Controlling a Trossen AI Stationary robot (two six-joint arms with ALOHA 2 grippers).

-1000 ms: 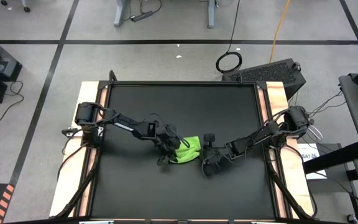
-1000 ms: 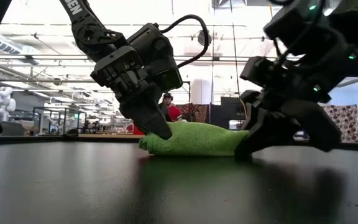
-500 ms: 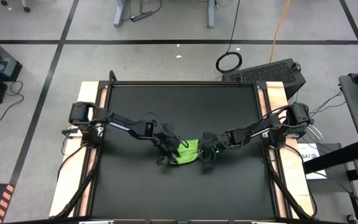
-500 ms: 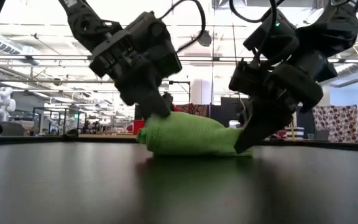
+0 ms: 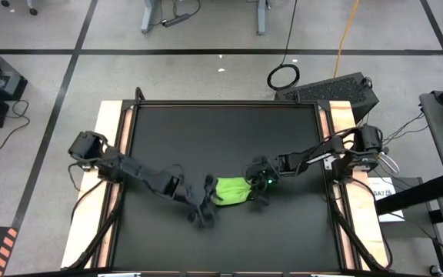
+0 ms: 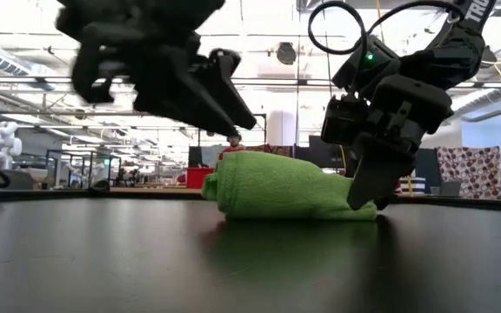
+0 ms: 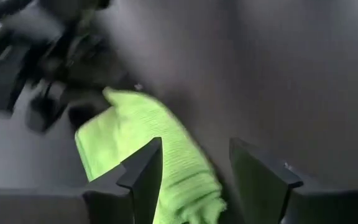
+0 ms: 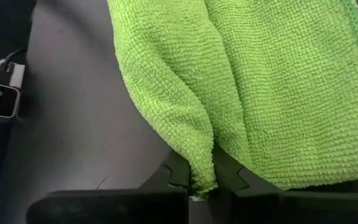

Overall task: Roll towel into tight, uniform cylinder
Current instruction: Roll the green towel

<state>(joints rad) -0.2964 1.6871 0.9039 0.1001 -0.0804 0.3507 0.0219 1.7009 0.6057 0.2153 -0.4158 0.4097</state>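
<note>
We see the towel (image 5: pixel 232 191) loosely rolled at the table's (image 5: pixel 221 131) near centre. Right gripper (image 5: pixel 257 186) is clamped on its right end; left gripper (image 5: pixel 206 201), fingers apart, hovers at its left end.

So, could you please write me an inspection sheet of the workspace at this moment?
Surface: black table top with pale wooden side strips, a few small scratches seen.
Job's things: lime-green soft cloth towel, a loose stubby roll lying near the table's middle, one fold hanging open.
Clutter: nothing seen on the table.
Grippers: left gripper open, lifted just off the towel's left end; right gripper shut on a fold at the towel's right end.
Cables: black coiled cable on the floor beyond the table; orange cable nearby.
Surroundings: grey floor with dark lines; open hall with shelves behind the table.
</note>
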